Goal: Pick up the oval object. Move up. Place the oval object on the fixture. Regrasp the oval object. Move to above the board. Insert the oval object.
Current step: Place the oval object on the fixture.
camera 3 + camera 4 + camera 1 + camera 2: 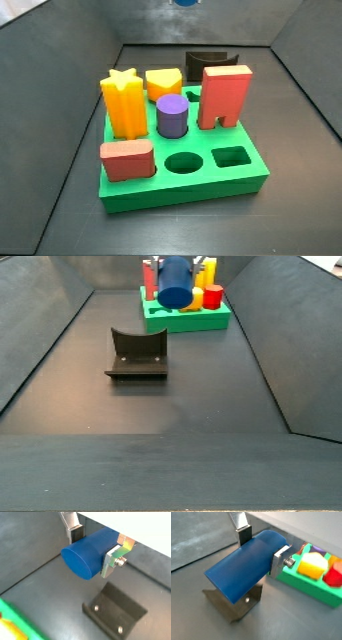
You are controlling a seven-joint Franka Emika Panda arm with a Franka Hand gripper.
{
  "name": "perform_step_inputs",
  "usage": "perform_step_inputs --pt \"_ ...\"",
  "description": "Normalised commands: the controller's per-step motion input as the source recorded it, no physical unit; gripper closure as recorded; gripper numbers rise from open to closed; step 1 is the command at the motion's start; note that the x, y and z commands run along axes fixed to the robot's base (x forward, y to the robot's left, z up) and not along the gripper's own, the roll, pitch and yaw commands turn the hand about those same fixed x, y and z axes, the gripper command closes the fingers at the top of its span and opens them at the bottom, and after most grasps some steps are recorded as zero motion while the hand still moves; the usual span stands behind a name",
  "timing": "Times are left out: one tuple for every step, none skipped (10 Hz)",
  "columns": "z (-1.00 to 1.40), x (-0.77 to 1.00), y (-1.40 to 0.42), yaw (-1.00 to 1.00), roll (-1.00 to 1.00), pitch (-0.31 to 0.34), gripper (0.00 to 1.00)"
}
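Gripper: fingers clamped on blue oval object, held in the air above the floor; long axis tilted, running parallel to the finger plates. Fixture: directly beneath, well apart. Green board: beyond the fixture. Writing, labels: none legible

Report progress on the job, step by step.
Done: the blue oval object is picked up and lifted, clamped in the hand above the floor. In hand: carrying it toward the fixture, which stands bare. Left: placing it there, regrasping, moving above the green board and inserting it.
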Motion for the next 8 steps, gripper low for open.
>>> perform_step_inputs --pt "-0.04 1.0 -0.1 0.01 -1.0 0.049 1.0" --pt "-0.03 1.0 -0.05 0.0 -1.0 0.066 1.0" --pt "-0.03 0.98 -0.01 -0.01 -1.0 0.079 1.0" --pt "-0.02 0.88 0.02 -0.03 -1.0 0.094 1.0" --pt "-0.02 0.81 0.03 -0.04 -1.0 0.105 1.0" --pt "-0.02 0.7 0.04 -0.06 -1.0 0.12 1.0" --pt "-0.02 0.63 0.04 -0.08 -1.0 0.132 1.0" --pt "-0.02 0.56 0.04 -0.1 -0.89 0.127 1.0"
